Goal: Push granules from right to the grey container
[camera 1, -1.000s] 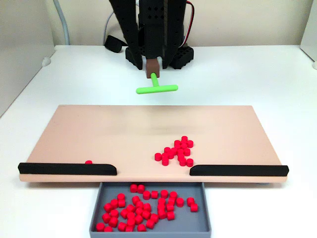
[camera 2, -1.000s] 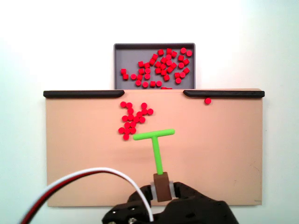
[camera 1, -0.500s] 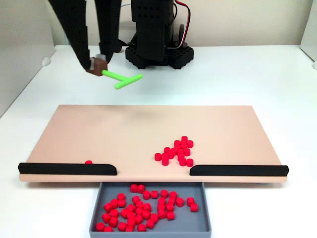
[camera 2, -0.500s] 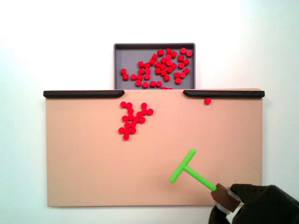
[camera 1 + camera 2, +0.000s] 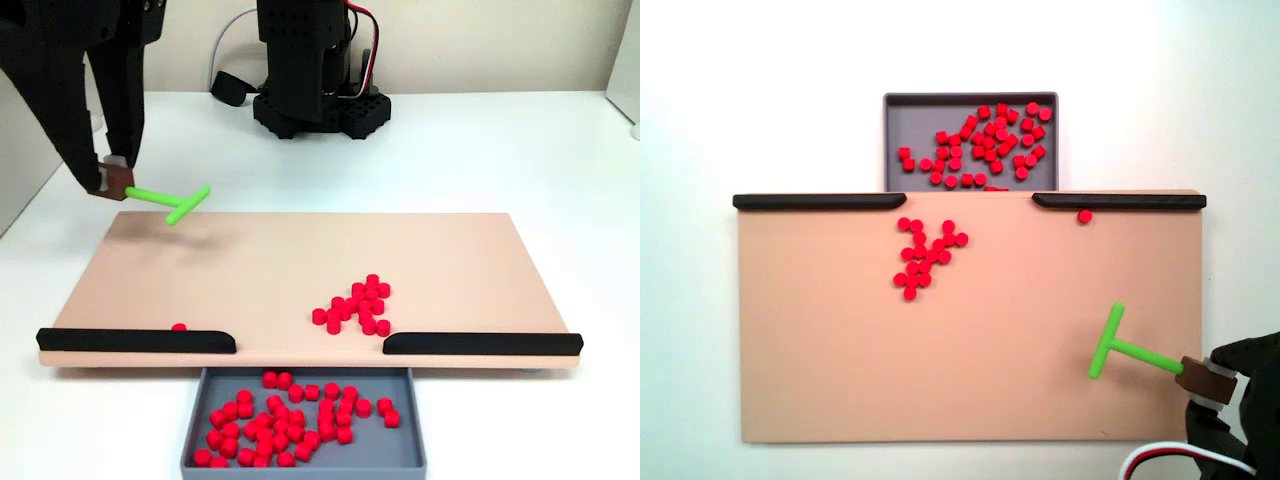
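Note:
A cluster of red granules point(image 5: 355, 305) lies on the tan board point(image 5: 250, 255), just behind the gap between the two black bars; from above the cluster point(image 5: 925, 255) sits left of centre. One stray granule point(image 5: 179, 327) rests against a black bar point(image 5: 1084, 215). The grey container point(image 5: 400, 452) stands below the board's front gap and holds many granules point(image 5: 985, 140). My gripper point(image 5: 112, 178) is shut on the brown end block of the green T-shaped tool point(image 5: 172, 201). It hangs over the board's far corner, well away from the cluster point(image 5: 1120, 346).
Black bars point(image 5: 135, 340) point(image 5: 480, 343) line the board's front edge on either side of the gap. The arm's black base point(image 5: 315, 100) stands behind the board. A red, white and black cable point(image 5: 1185, 458) trails near the arm in the view from above.
The arm has swung from the board's middle toward the left of the front view, carrying the green tool to the board's far corner. The granules have not moved.

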Robot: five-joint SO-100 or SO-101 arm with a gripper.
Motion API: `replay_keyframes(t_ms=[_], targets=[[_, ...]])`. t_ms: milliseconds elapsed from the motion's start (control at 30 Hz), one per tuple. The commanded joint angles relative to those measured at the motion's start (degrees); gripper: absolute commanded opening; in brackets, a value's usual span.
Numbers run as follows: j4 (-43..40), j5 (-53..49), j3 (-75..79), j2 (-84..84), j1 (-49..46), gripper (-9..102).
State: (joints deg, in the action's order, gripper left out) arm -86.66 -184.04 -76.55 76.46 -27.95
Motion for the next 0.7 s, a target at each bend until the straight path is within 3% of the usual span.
replay_keyframes(t_ms=[0, 667], targets=[[-0.4, -11.7, 3.1, 0.1, -0.2, 0], [-1.9, -18.1, 15.1, -10.6, -0.3, 0]])
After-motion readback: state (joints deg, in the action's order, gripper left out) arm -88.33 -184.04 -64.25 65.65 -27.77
